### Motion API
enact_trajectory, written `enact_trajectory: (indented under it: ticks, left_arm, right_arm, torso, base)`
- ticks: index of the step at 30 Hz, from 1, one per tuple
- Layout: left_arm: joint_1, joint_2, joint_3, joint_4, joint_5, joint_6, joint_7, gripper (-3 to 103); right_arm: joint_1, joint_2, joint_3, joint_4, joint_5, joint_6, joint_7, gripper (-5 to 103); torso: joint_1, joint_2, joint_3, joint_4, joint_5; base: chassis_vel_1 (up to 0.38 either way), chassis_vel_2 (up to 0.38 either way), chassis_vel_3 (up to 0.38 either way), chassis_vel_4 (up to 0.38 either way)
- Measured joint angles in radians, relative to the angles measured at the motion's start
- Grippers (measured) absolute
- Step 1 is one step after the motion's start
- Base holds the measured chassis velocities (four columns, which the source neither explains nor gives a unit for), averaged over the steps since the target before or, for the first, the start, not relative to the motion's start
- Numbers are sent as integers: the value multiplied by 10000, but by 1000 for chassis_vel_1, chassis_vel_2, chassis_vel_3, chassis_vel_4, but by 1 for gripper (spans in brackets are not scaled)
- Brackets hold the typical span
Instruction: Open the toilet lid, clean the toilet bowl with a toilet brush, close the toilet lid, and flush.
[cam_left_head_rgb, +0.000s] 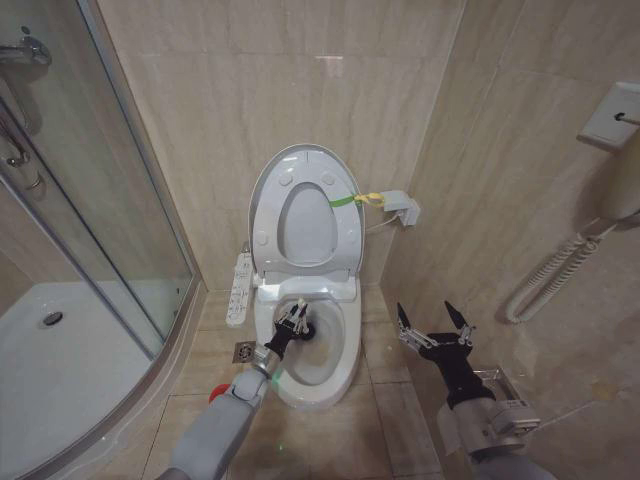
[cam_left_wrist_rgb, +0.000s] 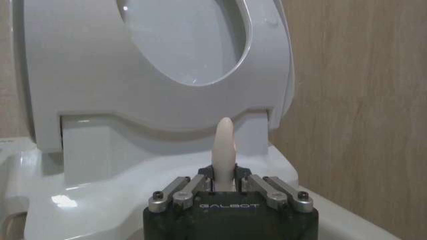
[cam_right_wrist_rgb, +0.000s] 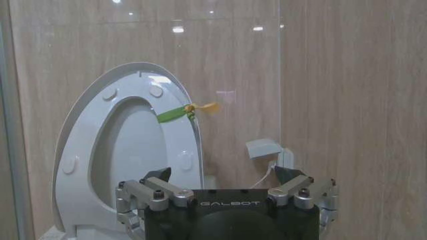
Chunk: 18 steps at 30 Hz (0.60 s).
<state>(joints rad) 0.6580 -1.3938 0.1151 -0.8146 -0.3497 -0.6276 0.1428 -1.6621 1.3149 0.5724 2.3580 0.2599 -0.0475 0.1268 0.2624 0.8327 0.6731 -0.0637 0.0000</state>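
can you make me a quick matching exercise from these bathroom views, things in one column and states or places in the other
Things:
1. toilet lid
2. toilet brush
3. right gripper
4. left gripper

States or places:
A. open, right of the toilet
B. raised against the wall
C. over the toilet bowl
D. clamped by its white handle

Pairs: 1-B, 2-D, 3-A, 4-C

We see the toilet lid (cam_left_head_rgb: 305, 170) raised upright against the wall at twelve o'clock, glossy white, small bumpers on its underside. Below it the white oval toilet bowl (cam_left_head_rgb: 345, 345) lies open. The toilet brush's (cam_left_wrist_rgb: 224, 150) thin white handle stands upright over the bowl's ten o'clock side.
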Motion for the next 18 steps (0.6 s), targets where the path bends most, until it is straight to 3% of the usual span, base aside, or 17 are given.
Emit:
enact_trajectory:
  ticks: [8,18]
  left_arm:
    - [176,-76,86,-773,173,183,-303,20]
    - [1038,265,675,-3309,399,742,-815,20]
  right_arm:
    - [0,0,0,0,1,0,0,100]
    - [0,0,0,0,0,0,0,100]
  torso:
    - [0,0,0,0,1]
    - [-1,0,-1,1,1]
  base:
    - [0,0,0,0]
    - [0,0,0,0]
